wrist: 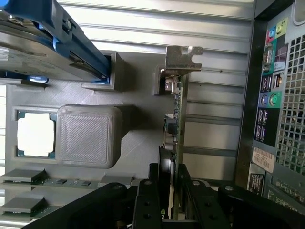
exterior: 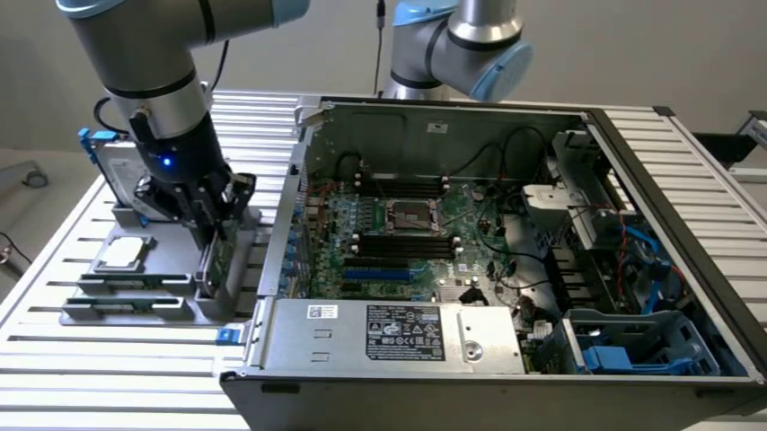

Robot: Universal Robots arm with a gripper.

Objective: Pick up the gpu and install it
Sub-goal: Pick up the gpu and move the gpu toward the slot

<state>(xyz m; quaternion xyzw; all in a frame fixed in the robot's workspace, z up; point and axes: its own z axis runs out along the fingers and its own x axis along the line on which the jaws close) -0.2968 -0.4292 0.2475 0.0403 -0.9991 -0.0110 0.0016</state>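
A robot arm reaches down over a grey holder [exterior: 144,310] on a slatted table [exterior: 60,364]. An open computer case [exterior: 671,180] sits just beside the holder, on the exterior view's right.

The gpu [exterior: 215,268] stands on its long edge in a slot on the side of the holder nearest the case. In the wrist view the gpu [wrist: 174,129] is seen edge-on as a thin green board with a dark cooler on one face. Its long axis runs near to far, parallel to the case's rear panel. The silver bracket [wrist: 183,59] appears to be at the far end.

The gripper [exterior: 211,232] comes straight down on the card from above. In the wrist view the gripper [wrist: 167,202] straddles the card's nearer part. The black fingers [wrist: 145,200] sit one on each face, and no gap shows between them and the card, so they look clamped on the gpu. The card's lower edge appears to sit in the slot, not lifted clear.

The motherboard [exterior: 408,229] lies flat in the case to the exterior view's right, well apart from the card. A hard drive with blue rails [exterior: 114,166] stands at the holder's far left, away from the fingers.
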